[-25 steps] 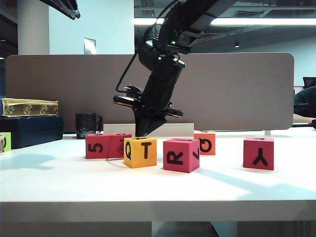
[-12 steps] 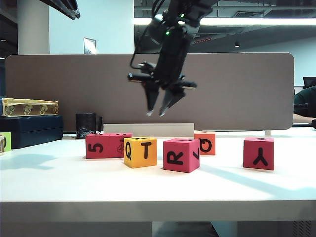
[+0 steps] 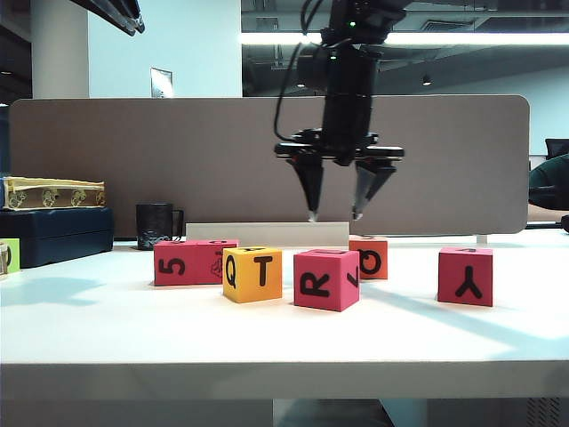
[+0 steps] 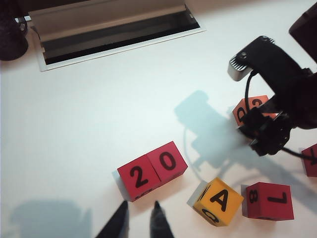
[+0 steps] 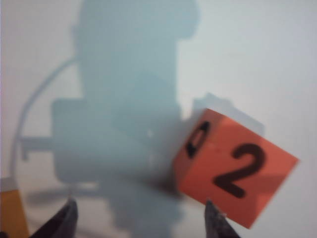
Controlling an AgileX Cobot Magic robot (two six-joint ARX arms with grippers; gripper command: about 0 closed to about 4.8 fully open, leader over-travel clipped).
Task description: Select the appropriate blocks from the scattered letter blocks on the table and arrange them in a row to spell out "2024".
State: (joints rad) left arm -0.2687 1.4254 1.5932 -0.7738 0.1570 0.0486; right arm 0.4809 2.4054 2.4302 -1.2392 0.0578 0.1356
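Note:
Six letter blocks lie on the white table (image 3: 284, 342). Two pinkish-red ones touch in a row, reading "2" (image 4: 139, 177) and "0" (image 4: 167, 162) from above, "5" (image 3: 175, 263) on the front. The orange block (image 5: 237, 168) shows "2" on top. It sits behind the red R block (image 3: 326, 278). The red Y block (image 3: 466, 276) stands apart on the right. My right gripper (image 3: 336, 213) hangs open above the orange block (image 3: 369, 258), holding nothing. My left gripper (image 4: 140, 206) hovers high on the left, away from the blocks, its fingers slightly apart and empty.
The yellow Q/T block (image 3: 253, 274) stands just right of the red pair. A grey partition (image 3: 444, 160) closes the back. A black mug (image 3: 156, 224) and stacked boxes (image 3: 53, 233) sit far left. A cable slot (image 4: 114, 29) opens in the table behind the blocks.
My right gripper rose from the table behind the yellow block, swung right to above the orange block and opened wide. The blocks and the left arm stayed put.

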